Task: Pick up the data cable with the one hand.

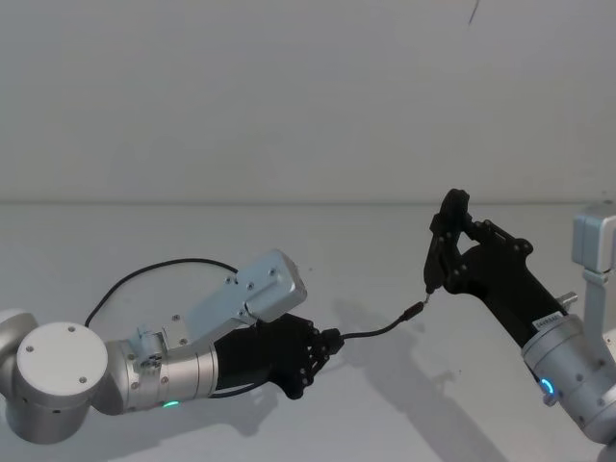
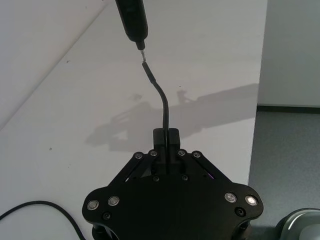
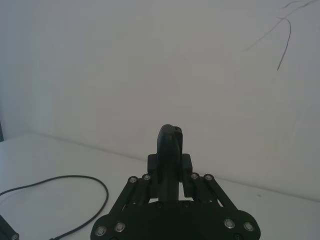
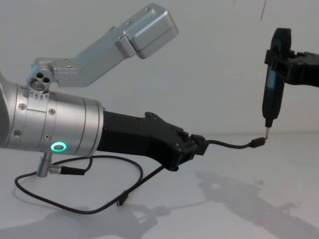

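My left gripper (image 1: 327, 345) (image 2: 166, 135) (image 4: 197, 144) is shut on the data cable (image 1: 380, 330) (image 2: 164, 102) (image 4: 232, 145) just above the table. A short length with a small plug sticks out ahead of the fingers. The rest of the data cable hangs down and lies in a loop (image 1: 164, 265) (image 4: 75, 209) (image 3: 95, 182) on the table behind the arm. My right gripper (image 1: 452, 241) (image 3: 170, 162) is shut on a slim upright black tool (image 1: 438, 255) (image 4: 274, 84) (image 2: 132, 20). Its pin tip sits right at the cable's plug (image 4: 257, 143).
The white table (image 1: 144, 231) meets a plain white wall behind. In the left wrist view the table's edge (image 2: 255, 100) drops to grey floor. A short wire with a silver barrel plug (image 4: 65, 171) hangs under my left wrist.
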